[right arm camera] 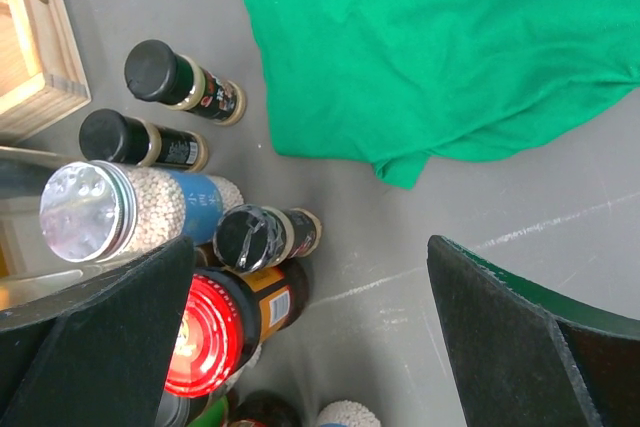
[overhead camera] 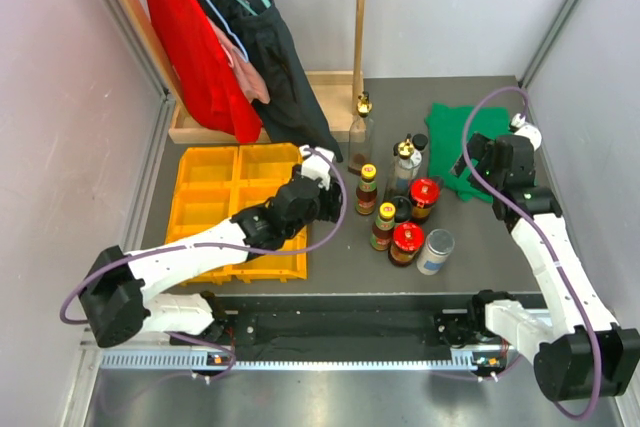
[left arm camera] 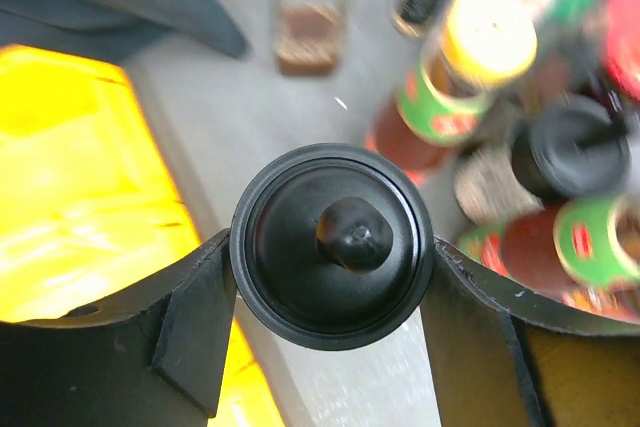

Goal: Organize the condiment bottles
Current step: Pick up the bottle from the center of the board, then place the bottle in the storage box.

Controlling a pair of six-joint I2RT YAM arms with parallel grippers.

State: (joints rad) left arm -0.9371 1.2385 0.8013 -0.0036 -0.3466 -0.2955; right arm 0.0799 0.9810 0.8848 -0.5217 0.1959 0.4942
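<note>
My left gripper [overhead camera: 320,185] is shut on a black-capped jar [left arm camera: 332,245], its round lid with a knob clamped between both fingers, above the grey strip between the yellow tray [left arm camera: 70,197] and the bottle cluster. The cluster stands mid-table: yellow-capped sauce bottles [overhead camera: 368,187], red-lidded jars [overhead camera: 407,240], tall clear gold-topped bottles [overhead camera: 361,130] and a silver-lidded canister [overhead camera: 436,250]. My right gripper [overhead camera: 480,162] is open and empty [right arm camera: 320,347], to the right of the cluster. Beside it are a red lid [right arm camera: 200,332], a taped black cap [right arm camera: 248,237] and a silver lid [right arm camera: 85,209].
A green cloth [overhead camera: 465,147] lies at the back right, also in the right wrist view [right arm camera: 450,47]. A wooden rack base [overhead camera: 330,87] with hanging red and dark clothes [overhead camera: 190,47] stands at the back. Grey walls enclose both sides.
</note>
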